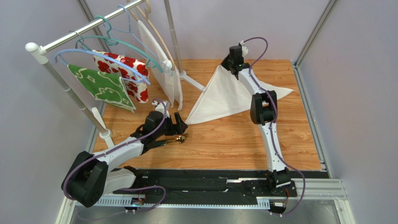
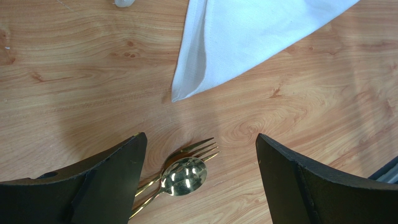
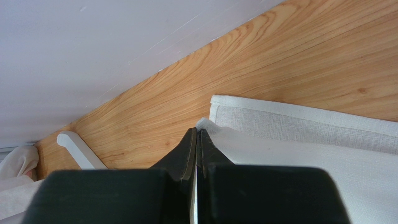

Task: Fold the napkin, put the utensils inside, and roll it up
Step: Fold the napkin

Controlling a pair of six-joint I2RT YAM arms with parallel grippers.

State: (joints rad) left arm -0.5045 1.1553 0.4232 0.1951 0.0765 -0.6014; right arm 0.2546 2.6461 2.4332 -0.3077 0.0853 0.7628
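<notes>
**Left gripper [image 2: 200, 140] open; right gripper [image 3: 196, 133] closed on the napkin [image 1: 224, 95]**

The utensils [image 2: 184, 175] lie together on the surface [image 1: 224, 140] below the spread jaws. Bare wood separates them from the near tip of the napkin, folded into a triangle. Its far corner, near the back edge, is pinched.

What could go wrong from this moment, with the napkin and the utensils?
1. The right hand pinches only the very corner of the napkin; the cloth may slip out, and the two layers' corners are offset.
2. The open left hand hangs over the utensils, which overlap and lie flat; closing may catch only one or push them away.
</notes>
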